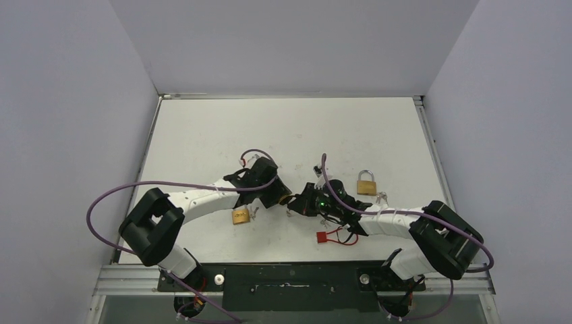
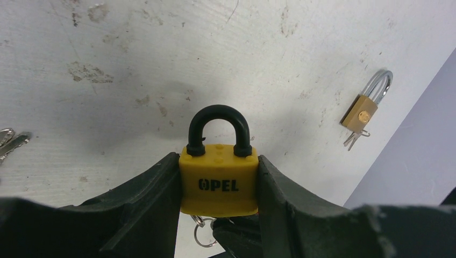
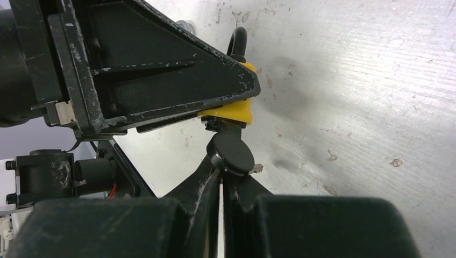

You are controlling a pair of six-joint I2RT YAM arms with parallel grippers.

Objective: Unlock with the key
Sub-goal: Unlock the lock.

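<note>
A yellow padlock (image 2: 219, 180) marked OPEL, with a black shackle (image 2: 219, 121) seated in its body, is clamped by its sides between the fingers of my left gripper (image 2: 219, 166), held off the table. Beyond the lock's underside a small key ring (image 2: 201, 234) lies on the table. In the right wrist view, my right gripper (image 3: 221, 171) is shut on the round black head of the key (image 3: 232, 151), which points up into the bottom of the padlock (image 3: 236, 112). The blade itself is hidden. From above, the left gripper (image 1: 278, 196) and right gripper (image 1: 299, 201) meet mid-table.
A brass padlock (image 1: 366, 183) with a steel shackle and keys lies to the right, also in the left wrist view as the brass padlock (image 2: 361, 110). Another brass padlock (image 1: 241, 216) lies under the left arm. A red tag (image 1: 327, 237) lies near the right arm. Loose keys (image 2: 11, 142) lie at the left.
</note>
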